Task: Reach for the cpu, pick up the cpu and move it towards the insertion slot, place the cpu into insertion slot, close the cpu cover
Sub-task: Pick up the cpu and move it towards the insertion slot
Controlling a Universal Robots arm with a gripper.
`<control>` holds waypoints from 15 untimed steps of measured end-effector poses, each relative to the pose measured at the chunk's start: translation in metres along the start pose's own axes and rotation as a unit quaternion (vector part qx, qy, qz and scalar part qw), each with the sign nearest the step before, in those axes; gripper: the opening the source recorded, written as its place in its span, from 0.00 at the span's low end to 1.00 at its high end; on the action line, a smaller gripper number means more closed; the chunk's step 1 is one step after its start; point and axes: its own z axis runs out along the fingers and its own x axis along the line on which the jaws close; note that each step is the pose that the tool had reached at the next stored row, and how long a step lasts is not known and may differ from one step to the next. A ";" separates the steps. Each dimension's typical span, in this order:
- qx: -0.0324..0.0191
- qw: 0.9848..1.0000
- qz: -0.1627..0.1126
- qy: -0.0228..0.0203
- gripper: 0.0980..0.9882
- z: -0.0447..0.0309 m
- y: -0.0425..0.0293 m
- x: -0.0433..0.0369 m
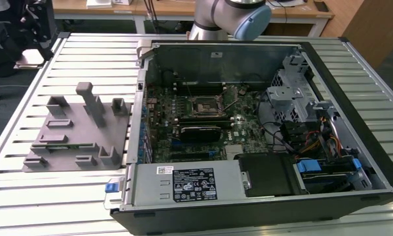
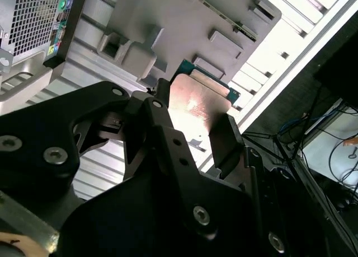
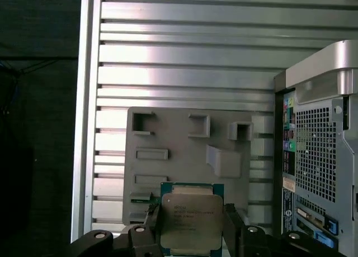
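Black claw (image 3: 192, 232) pinches silvery square cpu (image 3: 190, 218) by two edges; a shallow hold, likely risk of tilt or slip. Exterior view: black square insertion slot (image 1: 201, 105) at 3 o'clock from grey plastic fixture plate (image 1: 72, 142).

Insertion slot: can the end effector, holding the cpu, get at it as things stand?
Probably yes: the insertion slot faces up in the open case, with nothing standing above it. The end effector grips the cpu by its edges.

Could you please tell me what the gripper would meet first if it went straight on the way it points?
Probably the grey fixture plate, lying beyond the cpu that the gripper holds; depth is unclear.
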 end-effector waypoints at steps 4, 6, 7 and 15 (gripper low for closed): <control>0.000 1.000 0.001 0.000 0.48 0.0013 -0.0003 -0.0074; 0.000 1.000 0.002 0.000 0.48 0.0017 -0.0004 -0.0116; 0.000 1.000 0.002 0.000 0.48 0.0018 -0.0005 -0.0138; 0.000 1.000 0.004 0.000 0.48 0.0031 -0.0009 -0.0311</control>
